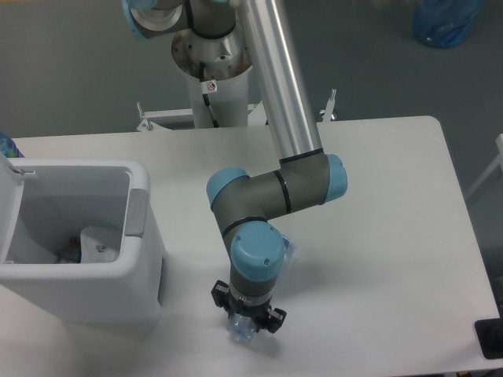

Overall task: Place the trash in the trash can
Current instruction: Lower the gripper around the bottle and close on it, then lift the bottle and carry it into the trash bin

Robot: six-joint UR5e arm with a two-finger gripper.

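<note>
We see the gripper (244, 323) pointing down at the near middle of the table (377, 236), over the clear bluish bottle (239, 331) lying there; whether its fingers are clamped on it we cannot tell, since the wrist hides them. Well to the left stands the trash can (118, 294), lid open, with white scraps inside.

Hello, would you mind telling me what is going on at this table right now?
The robot arm is reaching down near the front of the white table, with its gripper over a crushed clear plastic bottle. The wrist hides the fingers, so I cannot tell whether the bottle is gripped. To the left stands the trash can with its lid open and some trash, hard to make out, already inside.
</note>
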